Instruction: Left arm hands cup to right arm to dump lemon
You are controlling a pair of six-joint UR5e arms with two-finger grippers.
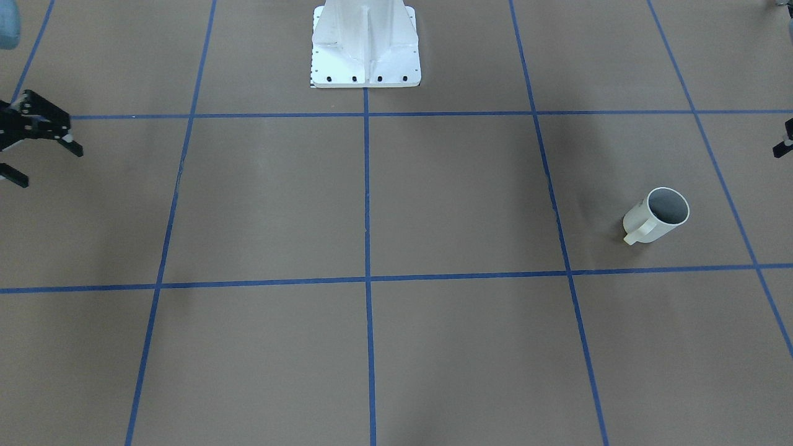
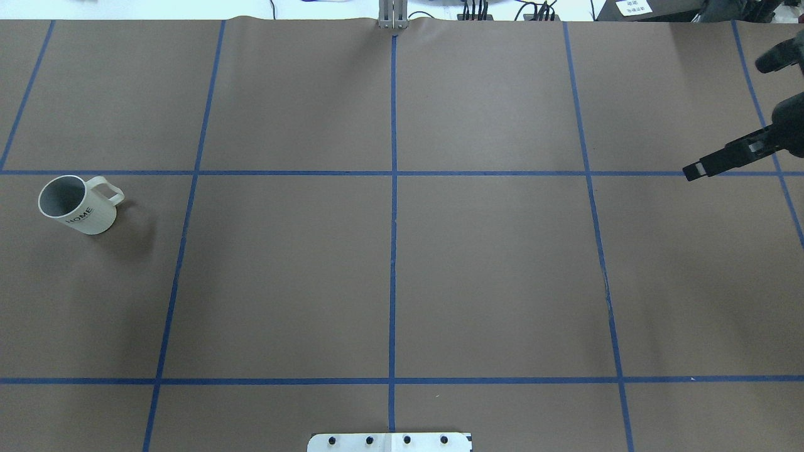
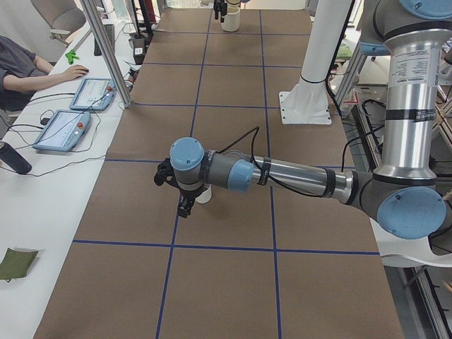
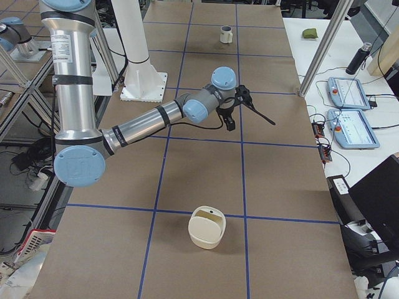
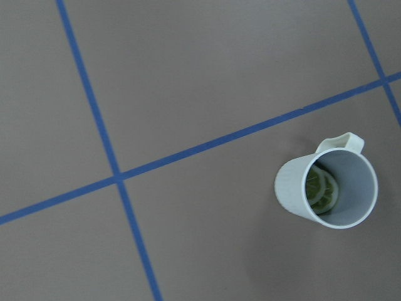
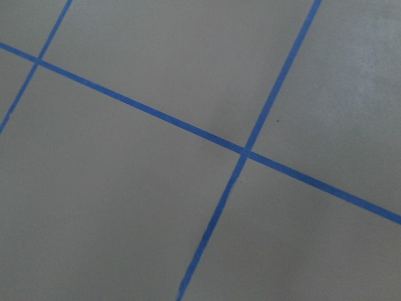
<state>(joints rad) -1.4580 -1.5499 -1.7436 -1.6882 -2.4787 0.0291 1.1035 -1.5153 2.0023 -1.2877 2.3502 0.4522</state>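
Overhead and front cameras are facing each other, sharing the cup point(image 2: 81, 210); end cameras are looking along the table point(image 3: 226, 282); wrist cameras are pointing down closely.

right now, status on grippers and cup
Right gripper open, empty. Left gripper near cup, not holding, open. Cup upright on table, lemon slice inside. Cream container at far right end.

A robotics lab: the left arm point(image 3: 296, 176) and right arm point(image 4: 149, 121) reach over a paper-covered counter point(image 2: 502, 282) gridded with blue tape point(image 2: 393, 251). Teach pendants point(image 3: 60, 131) lie on a white side counter point(image 3: 42, 191) where a person point(image 3: 21, 70) sits.
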